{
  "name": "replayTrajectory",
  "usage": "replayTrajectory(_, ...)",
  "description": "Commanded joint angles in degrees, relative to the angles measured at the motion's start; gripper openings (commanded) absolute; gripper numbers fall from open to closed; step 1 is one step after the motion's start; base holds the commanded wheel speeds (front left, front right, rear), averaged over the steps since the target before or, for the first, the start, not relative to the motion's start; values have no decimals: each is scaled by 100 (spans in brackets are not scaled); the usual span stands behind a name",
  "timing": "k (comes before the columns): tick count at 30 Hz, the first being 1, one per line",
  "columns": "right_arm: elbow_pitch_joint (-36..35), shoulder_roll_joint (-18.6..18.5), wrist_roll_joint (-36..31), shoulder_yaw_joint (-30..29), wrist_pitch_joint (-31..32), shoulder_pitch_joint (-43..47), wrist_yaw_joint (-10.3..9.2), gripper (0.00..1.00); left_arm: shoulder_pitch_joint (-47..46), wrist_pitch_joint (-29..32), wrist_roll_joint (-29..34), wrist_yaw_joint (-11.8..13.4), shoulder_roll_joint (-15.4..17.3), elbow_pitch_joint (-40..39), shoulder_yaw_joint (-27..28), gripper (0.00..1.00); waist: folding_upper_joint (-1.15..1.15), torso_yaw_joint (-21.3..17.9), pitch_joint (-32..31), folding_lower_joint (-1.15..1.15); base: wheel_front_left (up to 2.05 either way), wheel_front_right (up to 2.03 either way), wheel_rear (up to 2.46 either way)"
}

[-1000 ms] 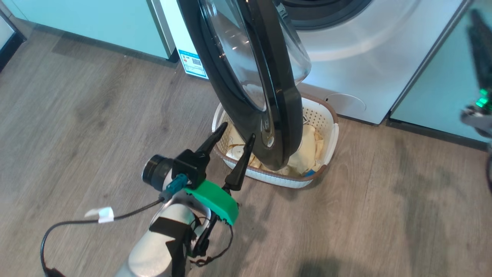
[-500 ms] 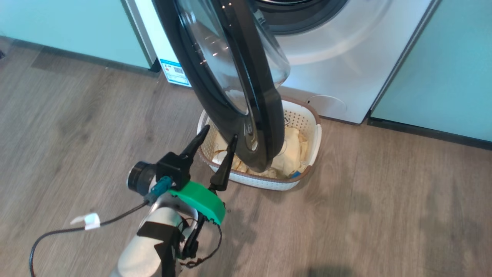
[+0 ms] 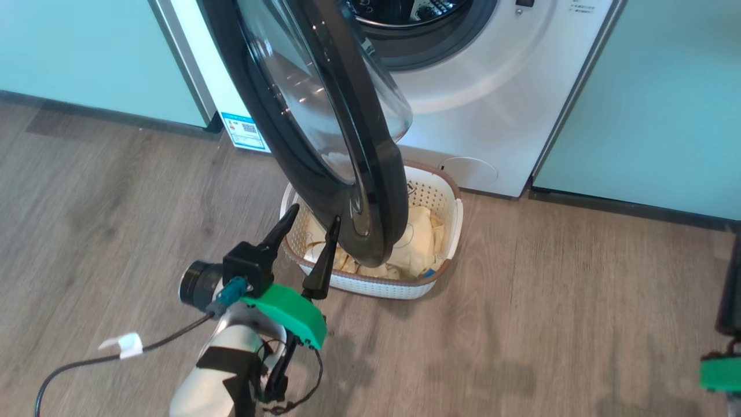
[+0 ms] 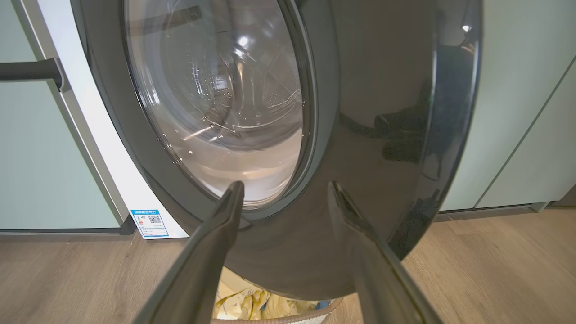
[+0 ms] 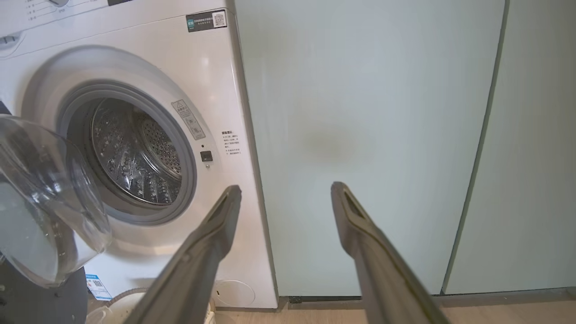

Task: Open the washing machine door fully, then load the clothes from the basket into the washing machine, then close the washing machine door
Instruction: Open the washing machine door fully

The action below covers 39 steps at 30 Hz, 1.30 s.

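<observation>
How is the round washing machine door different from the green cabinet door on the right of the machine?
The washing machine door is round with a black rim; the cabinet door is a flat, pale-green rectangle. The washing machine door has clear glass you can see through; the cabinet door is solid. The washing machine door stands swung open above the basket; the cabinet door is shut. Both are smooth.

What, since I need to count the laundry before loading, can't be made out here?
Head view: the washing machine door covers much of the clothes; their number is unclear.
Left wrist view: the basket is cut off by the bottom edge and the door.
Head view: the label sticker print is too small to read.
</observation>
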Motion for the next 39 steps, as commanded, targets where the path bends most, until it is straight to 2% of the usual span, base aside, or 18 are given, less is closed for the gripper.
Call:
replayTrajectory(1, -334, -20, -222, 137, -36, 48, -16, 100, -138, -36, 58, -38, 106, -149, 235, 100, 0, -23, -38, 0, 0, 0, 0)
replayTrajectory(4, -528, 85, -455, 241, -36, 360, -16, 100, -94, -36, 56, -44, 111, -128, 279, 100, 0, -48, -81, 0, 0, 0, 0)
replayTrajectory(11, -657, 198, -519, 311, -36, 823, -16, 100, -10, -36, 56, -42, 119, -131, 385, 100, 0, -129, -132, 0, 0, 0, 0)
replayTrajectory(27, -590, 217, -426, 282, -37, 858, -16, 100, 26, -36, 23, -39, 104, -86, 478, 100, 0, -233, -114, 0, 0, 0, 0)
replayTrajectory(28, -583, 217, -422, 284, -37, 858, -16, 100, 22, -36, 22, -39, 103, -76, 484, 64, 0, -234, -112, 0, 0, 0, 0)
replayTrajectory(29, -576, 217, -422, 283, -37, 857, -16, 100, 17, -36, 21, -40, 103, -65, 488, 33, 0, -233, -109, 0, 0, 0, 0)
replayTrajectory(30, -573, 217, -421, 283, -37, 855, -16, 100, 11, -36, 17, -40, 102, -60, 494, 14, 0, -233, -103, 0, 0, 0, 0)
replayTrajectory(31, -570, 217, -417, 284, -37, 853, -16, 100, 8, -36, 9, -40, 101, -48, 501, 0, 0, -236, -94, 0, 0, 0, 0)
replayTrajectory(39, -563, 218, -387, 276, -37, 826, -16, 100, -61, -36, 1, -35, 95, -19, 547, 0, 0, -242, -26, 0, 0, 0, 0)
